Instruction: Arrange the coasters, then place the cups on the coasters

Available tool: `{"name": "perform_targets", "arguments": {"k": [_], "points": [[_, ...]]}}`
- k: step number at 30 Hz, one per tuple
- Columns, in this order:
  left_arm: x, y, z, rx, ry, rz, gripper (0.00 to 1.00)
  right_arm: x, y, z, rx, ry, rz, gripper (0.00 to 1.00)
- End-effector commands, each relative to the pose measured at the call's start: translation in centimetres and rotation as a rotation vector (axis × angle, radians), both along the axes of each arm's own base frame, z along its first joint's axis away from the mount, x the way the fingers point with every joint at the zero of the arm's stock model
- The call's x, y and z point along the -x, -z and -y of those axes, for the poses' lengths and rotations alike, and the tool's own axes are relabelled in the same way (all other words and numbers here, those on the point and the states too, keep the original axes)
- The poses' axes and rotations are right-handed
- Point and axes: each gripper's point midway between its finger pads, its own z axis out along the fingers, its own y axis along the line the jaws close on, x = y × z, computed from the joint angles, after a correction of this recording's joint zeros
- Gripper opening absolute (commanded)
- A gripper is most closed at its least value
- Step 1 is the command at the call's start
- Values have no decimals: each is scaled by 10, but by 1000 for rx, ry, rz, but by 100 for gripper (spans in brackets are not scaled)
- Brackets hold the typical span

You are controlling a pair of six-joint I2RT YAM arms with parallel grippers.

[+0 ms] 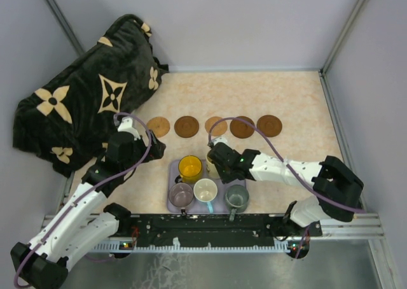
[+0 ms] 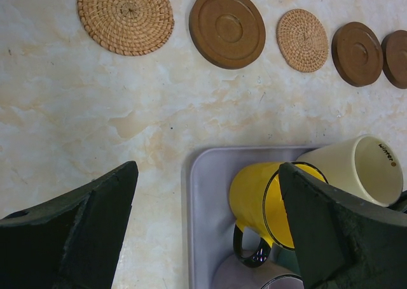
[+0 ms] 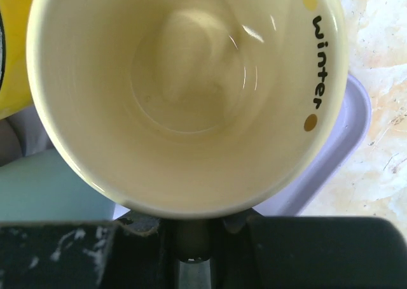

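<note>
**Surface and room.** Table (image 1: 299,98) with a beige marbled top, closed in by grey walls (image 1: 241,21) at the back and both sides, with metal posts at the corners. A black cushion (image 1: 89,104) with tan flower motifs lies at the upper left of the overhead view and hangs over the table's left edge.

**Coasters** (image 1: 186,126). Five in one row across the middle of the overhead view, none touching. The left wrist view shows two woven and three of plain brown wood.

**Tray** (image 1: 172,174). Lavender, at lower centre.
- Top row: yellow cup (image 1: 189,167).
- Bottom row: mauve cup (image 1: 180,193), white cup (image 1: 205,190) and grey-green cup (image 1: 236,197).

**Cream cup** (image 3: 184,91). Sits at the tray's upper right corner, with "winter" lettered inside the rim.

**Left gripper** (image 2: 208,174). Jaws wide apart and holding nothing, beside the tray's upper left corner.

**Right gripper** (image 3: 193,238). Jaws drawn in on the cream cup's handle, one on each side.

**Hidden or unclear.**
- From overhead, the cream cup is partly covered by the right gripper.
- I cannot tell whether its base rests on the tray.
- The frame edge cuts the rightmost coaster in the left wrist view.
- A finger (image 2: 337,238) masks part of the yellow cup.

**Edges and room.**
- A bare strip of table runs between the coaster row and the tray.
- More bare top lies at the right, toward the wall.
- The tray's lower edge sits just above the base rail (image 1: 216,222).
</note>
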Motion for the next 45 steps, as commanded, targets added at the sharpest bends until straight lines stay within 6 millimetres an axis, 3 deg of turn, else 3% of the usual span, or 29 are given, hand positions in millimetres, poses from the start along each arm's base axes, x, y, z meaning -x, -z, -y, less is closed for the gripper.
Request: {"name": "perform_targets", "arguments": {"k": [1, 6, 11, 19, 25, 35, 45], "points": [[-1, -4, 5, 29, 15, 19, 98, -10, -10, -5, -6, 13, 40, 0], [0, -3, 5, 25, 16, 17, 97, -10, -11, -5, -13, 23, 48, 0], [-1, -6, 5, 22, 21, 27, 96, -23, -25, -8, -38, 43, 126, 0], [-2, -14, 4, 21, 25, 62, 96, -58, -74, -3, -62, 127, 341, 0], [-1, -16, 5, 28, 29, 68, 96, -73, -101, 8, -80, 188, 466, 0], [-4, -17, 6, 23, 32, 71, 96, -107, -123, 58, -75, 351, 569, 0], [-9, -14, 7, 19, 23, 70, 96, -163, -133, 136, -92, 527, 584, 0]]}}
